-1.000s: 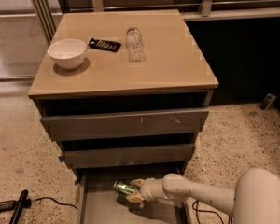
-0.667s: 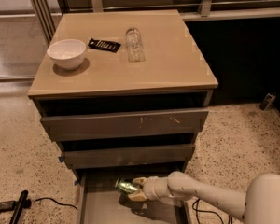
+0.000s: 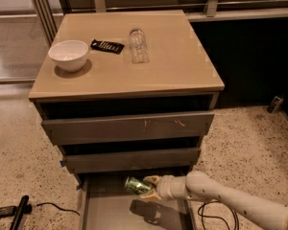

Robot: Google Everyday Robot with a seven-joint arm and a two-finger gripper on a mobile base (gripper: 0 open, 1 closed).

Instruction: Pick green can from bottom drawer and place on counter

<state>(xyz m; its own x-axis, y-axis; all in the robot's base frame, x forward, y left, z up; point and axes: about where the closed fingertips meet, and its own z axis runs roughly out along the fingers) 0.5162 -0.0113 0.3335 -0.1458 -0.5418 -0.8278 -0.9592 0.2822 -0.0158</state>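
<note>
Two questions: where is the gripper [image 3: 147, 188], and does it have the green can [image 3: 134, 185]?

Your gripper is low at the near side of the cabinet. It reaches in from the right over the pulled-out bottom drawer [image 3: 105, 210]. Its fingers are clamped on the green can, one above and one below the can's right end. The can lies on its side, just under the front of the middle drawer [image 3: 132, 159]. A dark shadow falls on the drawer's grey floor below it, so you have it held clear of the floor.

And the counter [image 3: 182, 71]?

Three things sit on your counter, from its left side to about its middle. A white bowl [image 3: 68, 55] stands furthest left. A flat black object with pale marks [image 3: 107, 46] lies just right of it. A clear glass jar [image 3: 138, 45] is near that, apart from it; I cannot tell whether it stands or lies.

Anything around the cabinet?

On the speckled floor at near left you have a black stick-like tool [image 3: 19, 212] with a thin cable. More cables [image 3: 216, 217] loop under your white arm [image 3: 230, 200] at near right. A small dark object [image 3: 276, 103] stands on the floor further off at the right.
</note>
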